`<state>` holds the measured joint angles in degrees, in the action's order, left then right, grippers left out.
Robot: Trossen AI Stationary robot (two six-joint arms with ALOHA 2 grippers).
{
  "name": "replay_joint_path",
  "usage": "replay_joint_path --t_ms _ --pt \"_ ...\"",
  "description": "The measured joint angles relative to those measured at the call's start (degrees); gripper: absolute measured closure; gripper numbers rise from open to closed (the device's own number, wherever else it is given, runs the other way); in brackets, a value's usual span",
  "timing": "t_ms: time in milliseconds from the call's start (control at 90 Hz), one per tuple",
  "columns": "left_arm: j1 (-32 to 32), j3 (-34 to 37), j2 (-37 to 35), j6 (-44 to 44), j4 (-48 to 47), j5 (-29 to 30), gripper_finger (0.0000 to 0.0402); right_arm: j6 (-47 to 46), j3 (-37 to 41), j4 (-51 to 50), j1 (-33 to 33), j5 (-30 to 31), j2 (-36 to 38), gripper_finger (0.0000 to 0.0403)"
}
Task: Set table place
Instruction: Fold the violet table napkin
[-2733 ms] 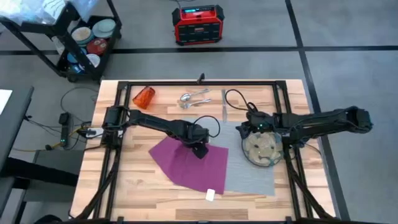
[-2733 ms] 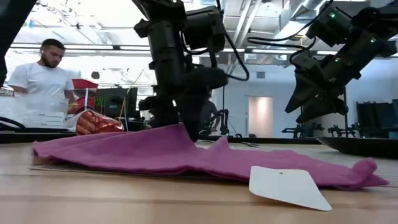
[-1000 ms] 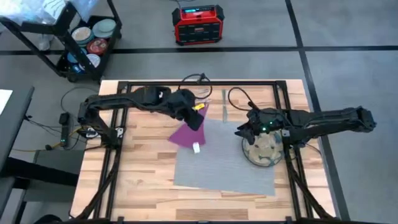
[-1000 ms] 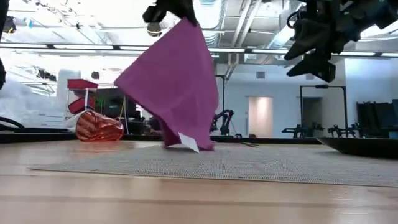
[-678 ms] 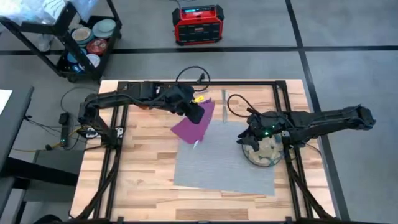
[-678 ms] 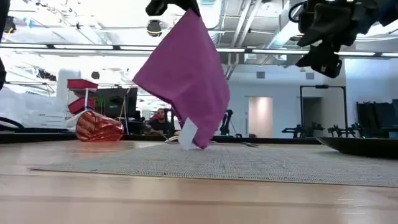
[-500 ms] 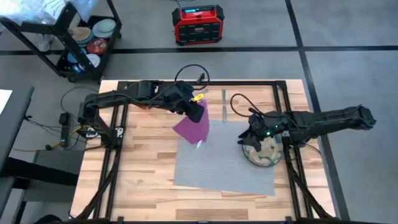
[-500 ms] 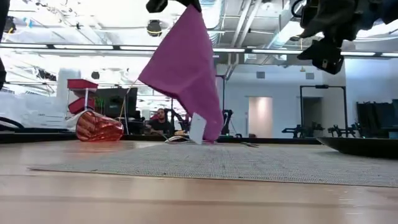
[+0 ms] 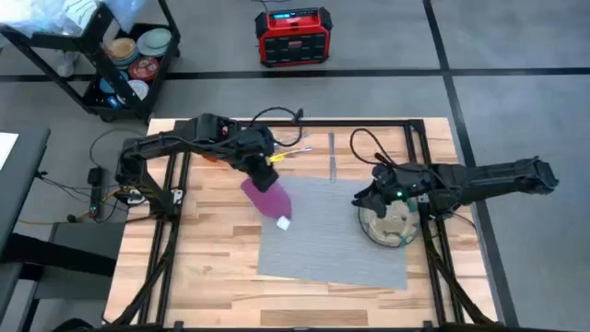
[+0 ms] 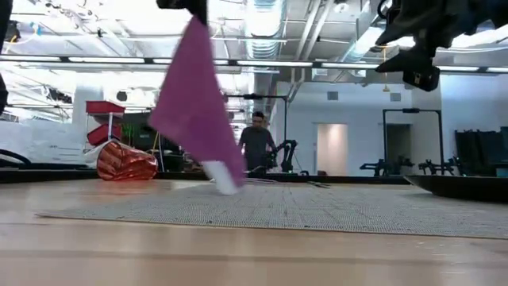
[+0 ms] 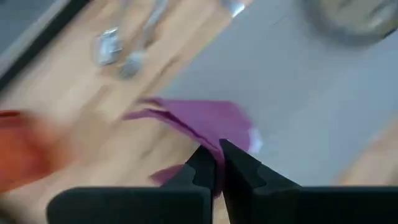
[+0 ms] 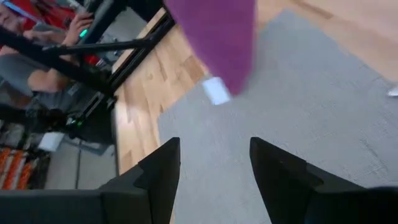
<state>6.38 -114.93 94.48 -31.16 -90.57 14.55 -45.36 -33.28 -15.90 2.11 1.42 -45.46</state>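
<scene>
Overhead, one napkin point(image 9: 261, 195) hung clenched in the left gripper point(image 9: 259, 170), swung off the one placemat's point(image 9: 336, 235) far-left corner; right gripper point(image 9: 373, 202), released, over the one plate point(image 9: 388, 224).

red radio point(image 9: 292, 35), cart of dishes point(image 9: 129, 57)

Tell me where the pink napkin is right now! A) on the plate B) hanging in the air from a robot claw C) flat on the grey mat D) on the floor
B: the left gripper pinches the napkin, which hangs above the placemat.
</scene>
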Motion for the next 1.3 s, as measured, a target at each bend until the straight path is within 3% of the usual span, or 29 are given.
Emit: replay_joint_path --t_ms 222,411,500,622,722,911,1133,1300 --pt "6.2 -1.7 -7.5 0.3 0.5 2.3 0.0401 -2.6 0.0 0.2 0.0 1.4 -1.8 0.0223" --pt "1.3 4.3 -7.3 -3.6 3.4 1.0 0.0401 -2.8 0.0 0.0 0.0 1.4 -1.8 0.0223" --pt "-2.7 12.7 -4.6 -3.6 11.6 -2.9 0.0401 -2.6 0.0 0.0 0.0 1.4 -1.9 0.0223" --pt "-6.9 25.4 1.8 -2.6 32.8 -13.5 0.0401 -2.2 0.0 -0.2 0.0 1.4 -1.8 0.0223" --pt "-9.1 30.0 8.5 -4.4 43.4 -21.1 0.0401 -2.2 0.0 -0.4 0.0 1.4 -1.9 0.0223" --pt "-13.1 28.8 15.5 -7.1 46.1 -22.9 0.0401 -2.3 0.0 -0.4 0.2 1.4 -1.9 0.0223" --pt "-14.0 28.3 14.6 -9.3 48.4 -24.5 0.0401 -1.3 0.0 -0.3 0.2 1.4 -1.9 0.0223" --pt "-13.9 24.8 10.4 -9.0 47.7 -20.3 0.0401 -0.8 0.0 -0.3 0.1 1.4 -1.9 0.0223"
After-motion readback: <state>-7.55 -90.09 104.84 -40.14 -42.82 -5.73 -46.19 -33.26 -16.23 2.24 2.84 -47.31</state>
